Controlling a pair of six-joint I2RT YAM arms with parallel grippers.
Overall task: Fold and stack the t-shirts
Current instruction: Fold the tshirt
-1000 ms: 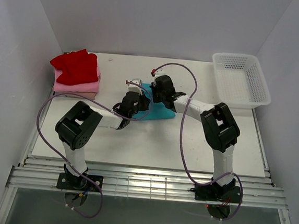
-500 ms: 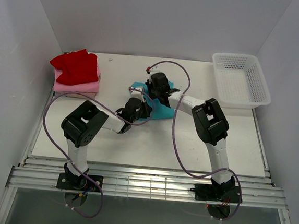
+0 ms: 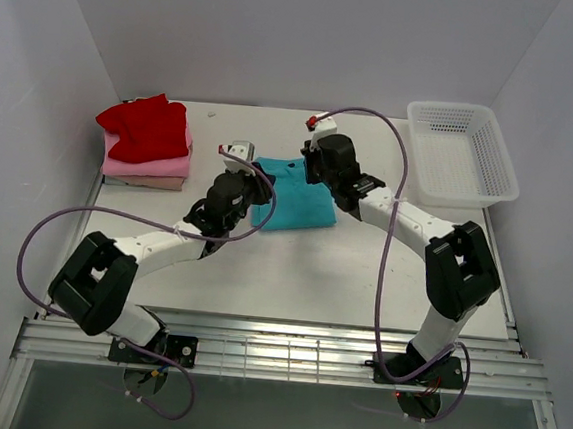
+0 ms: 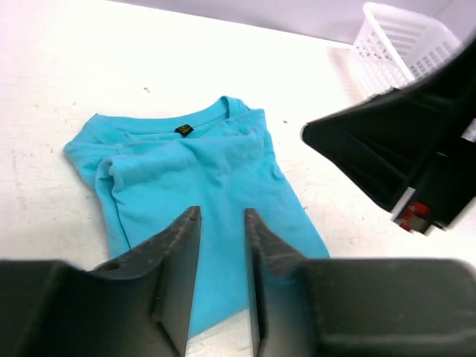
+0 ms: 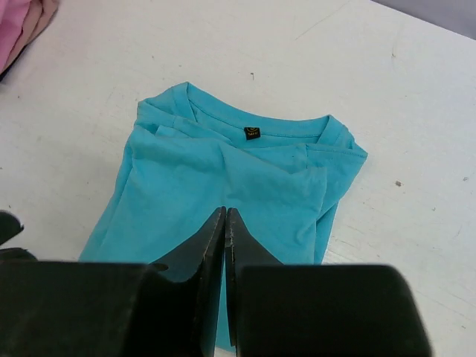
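A teal t-shirt (image 3: 295,203) lies folded on the white table (image 3: 291,275) at mid-table, collar toward the back. It also shows in the left wrist view (image 4: 201,178) and the right wrist view (image 5: 223,178). My left gripper (image 3: 246,191) hangs at the shirt's left edge, slightly open and empty (image 4: 222,216). My right gripper (image 3: 314,175) hovers over the shirt's far right corner, shut and empty (image 5: 225,212). A red t-shirt (image 3: 146,127) tops a stack of a pink one (image 3: 155,167) and a beige one (image 3: 154,182) at the back left.
A white mesh basket (image 3: 462,155) stands at the back right and also shows in the left wrist view (image 4: 401,44). The right arm's black body (image 4: 401,156) is close on the right of the left gripper. White walls enclose the table on three sides.
Both grippers have lifted off the teal shirt and drawn apart, the left arm swinging left and the right arm back and right. The shirt now lies uncovered and folded.
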